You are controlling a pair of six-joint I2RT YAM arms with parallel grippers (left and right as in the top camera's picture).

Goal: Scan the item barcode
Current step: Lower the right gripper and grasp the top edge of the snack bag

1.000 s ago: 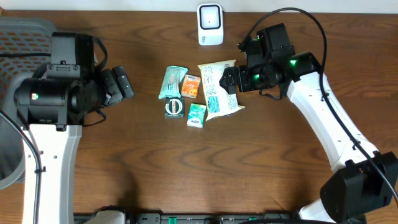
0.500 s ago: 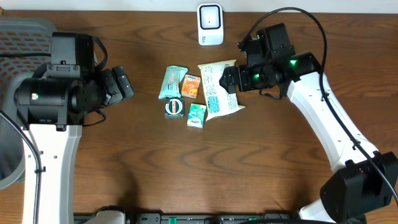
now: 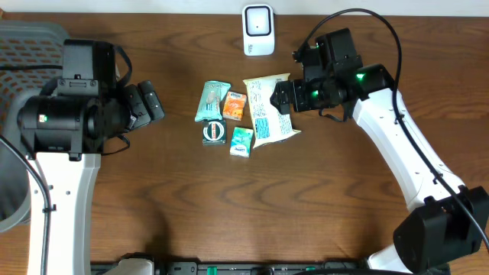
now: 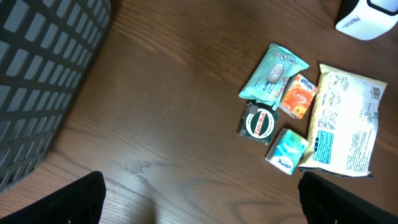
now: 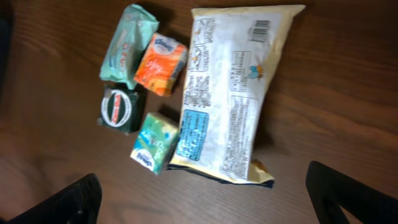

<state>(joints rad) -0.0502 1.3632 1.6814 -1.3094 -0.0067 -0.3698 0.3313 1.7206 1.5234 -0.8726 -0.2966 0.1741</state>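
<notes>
Snack bag point(image 5: 230, 93) lies on the worktop point(image 5: 336, 93) just ahead of the right gripper point(image 5: 208, 196), jaws spread wide, empty; left gripper point(image 4: 202, 199), likewise spread, hovers well apart.

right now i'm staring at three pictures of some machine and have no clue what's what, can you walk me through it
These are two white robot arms at a wooden table. One picture looks down from above; the other two come from a camera on each wrist, so the dark shapes in their bottom corners are that arm's own fingers. The left hand and right hand are open and hold nothing. In the middle lie a large cream bag, a teal packet, an orange tissue pack, a green tissue pack and a small square dark box. The white device at the far edge is probably the scanner; a grey basket sits left.
</notes>
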